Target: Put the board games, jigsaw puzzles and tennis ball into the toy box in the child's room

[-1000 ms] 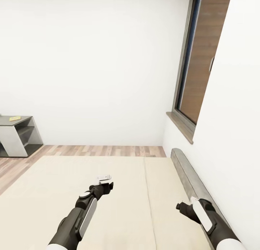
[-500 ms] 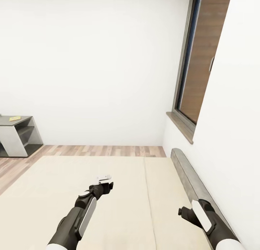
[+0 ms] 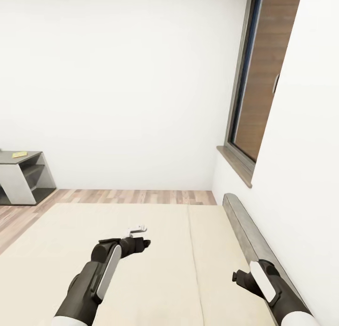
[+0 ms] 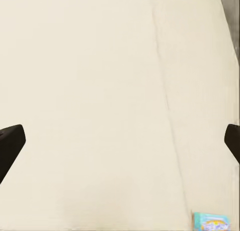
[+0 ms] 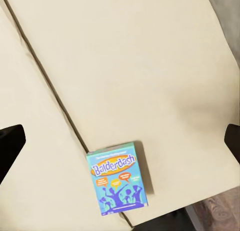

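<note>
While both arms hang over it, bed [image 3: 155,250]: plain beige mattress, seam between its two sections.
Left gripper [image 4: 120,141]: jaws spread wide, empty, above bare mattress.
Right gripper [image 5: 120,141]: jaws spread wide, empty, above the game.
Board game [image 5: 117,178]: light blue box lying flat beside the seam, near the mattress corner.

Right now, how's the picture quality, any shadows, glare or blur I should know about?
Head view: even, flat light, no glare; the bed looks nearly shadeless. Right wrist view: sharp enough to read the light blue board game, which casts a soft shadow along one side. Left wrist view: softer, with the same game cut off at the picture's edge.
</note>
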